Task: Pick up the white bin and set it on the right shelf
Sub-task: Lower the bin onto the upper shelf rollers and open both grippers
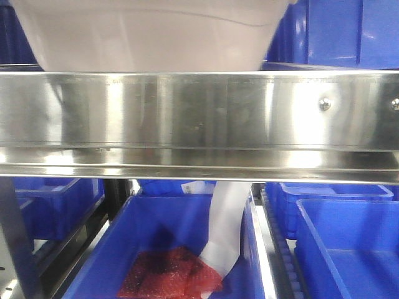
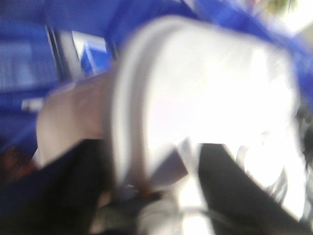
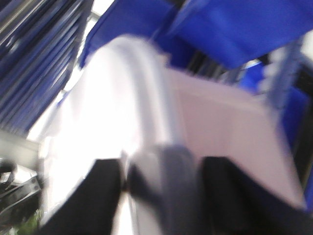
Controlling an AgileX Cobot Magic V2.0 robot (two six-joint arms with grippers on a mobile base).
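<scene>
Off-white and open-topped, the large plastic tote (image 1: 149, 37) sits at the front rail of the shiny stainless-steel rack (image 1: 199, 112), left gripper (image 2: 146, 188) and right gripper (image 3: 161, 181) apparently clamping its rim; released this near the edge, it could tip off.

The bin (image 1: 149, 34) stands above the shelf rail (image 1: 199, 112).

The front camera sits low, below the bin (image 1: 156, 34), facing level and close onto the rail (image 1: 199, 112) just under the bin's base. Each wrist camera looks from very close along the bin's rim, blurred: the left has the bin's inside on its right, the right has the bin's inside on its left. All three share the bin and the blue bins (image 1: 336, 31) behind it.
</scene>
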